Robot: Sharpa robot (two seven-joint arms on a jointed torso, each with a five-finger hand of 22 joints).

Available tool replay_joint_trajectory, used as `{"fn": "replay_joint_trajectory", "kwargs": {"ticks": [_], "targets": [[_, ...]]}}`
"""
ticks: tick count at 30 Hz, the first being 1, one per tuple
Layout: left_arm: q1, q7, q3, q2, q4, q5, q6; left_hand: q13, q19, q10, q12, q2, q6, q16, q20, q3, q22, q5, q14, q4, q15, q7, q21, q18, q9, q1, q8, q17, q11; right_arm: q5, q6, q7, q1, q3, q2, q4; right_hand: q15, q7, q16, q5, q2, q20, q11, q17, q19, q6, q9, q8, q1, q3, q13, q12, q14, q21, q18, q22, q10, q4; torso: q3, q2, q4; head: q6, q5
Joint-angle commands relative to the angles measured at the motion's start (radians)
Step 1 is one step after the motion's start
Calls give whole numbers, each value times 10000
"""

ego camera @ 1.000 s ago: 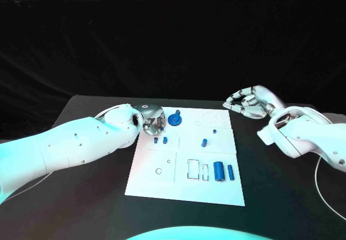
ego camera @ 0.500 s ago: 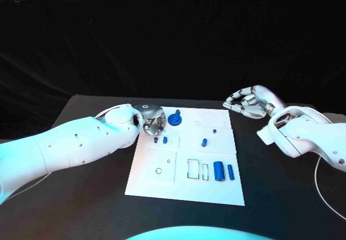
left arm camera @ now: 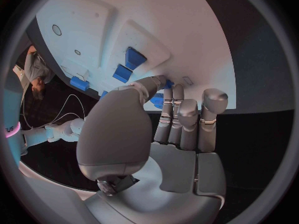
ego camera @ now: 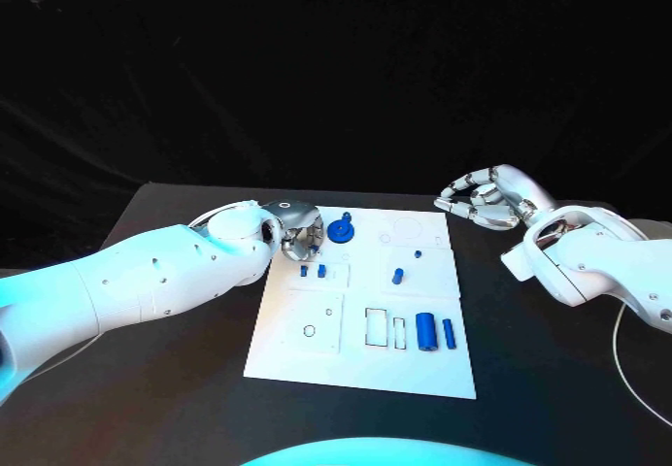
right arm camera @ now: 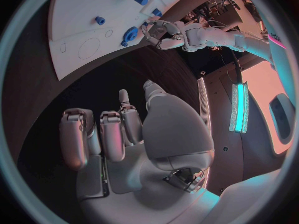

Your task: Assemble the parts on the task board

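The white task board (ego camera: pixel 294 354) lies in the middle of the black table. A blue round part (ego camera: pixel 341 231) stands near its far left corner, also in the right wrist view (right arm camera: pixel 130 34). My left hand (ego camera: pixel 298 234) is right beside that part, fingers close together and thumb drawn up to them (left arm camera: pixel 177 109). Some blue shows behind the fingertips, but I cannot tell whether they grip it. Small blue pieces (ego camera: pixel 313 271) (ego camera: pixel 398 276) stand mid-board, and two blue cylinders (ego camera: pixel 436 333) lie nearer me. My right hand (ego camera: pixel 481 200) hovers off the far right corner, fingers curled in on nothing.
Outlined slots (ego camera: pixel 378 328) and small holes (ego camera: pixel 308 331) mark the board's near half. Black table (ego camera: pixel 560 388) surrounds the board on all sides. My left forearm (ego camera: pixel 140 282) reaches across the table's left part.
My left hand and forearm have kept still. The right hand and the parts have stayed where they were.
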Motion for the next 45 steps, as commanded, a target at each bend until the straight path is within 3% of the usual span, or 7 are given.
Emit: {"fn": "replay_joint_trajectory", "kwargs": {"ticks": [1,5,14,45], "targets": [[-285,-340,-211,-62,-188,-256,1021,28,74,22,88,120,150,49,-17,162,56,3,73,-56,-37,19,58,29,46,170,85,72,-81,-121,50,14,-5,1,2,18,-65,-77,-46,-32,49,-60,-62,999,421,6,15,39,32,9,817,-16,691,-32,55,1966,18,-8,3,1,-4,1,-17],[-292,-257,-212,-70,-182,-267,994,12,121,153,200,213,255,110,-110,616,188,43,142,-250,-130,41,178,10,146,437,152,239,-169,-123,49,15,-5,1,2,16,-65,-77,-46,-32,49,-60,-62,999,421,6,15,39,32,9,817,-16,691,-32,55,1966,18,-8,0,0,-5,6,-14],[-301,-71,-212,-93,-163,-271,685,-14,186,354,315,112,443,195,-167,1112,440,79,248,-380,-191,33,392,-29,324,336,260,487,-231,-126,21,19,-5,1,7,14,-66,-78,-49,-38,59,-61,-62,992,414,5,15,43,37,13,826,-6,689,-44,58,1959,26,-7,1,-2,6,13,-26],[-297,88,-72,-728,721,-18,-158,-37,157,338,313,24,450,211,-173,1207,434,57,279,-340,-174,43,397,-24,419,148,282,548,-208,-126,-13,47,-6,1,4,7,-68,-78,-51,-78,66,-63,-63,990,417,5,14,52,38,8,816,-16,689,-42,57,1962,18,-5,-1,3,0,114,21]]}}
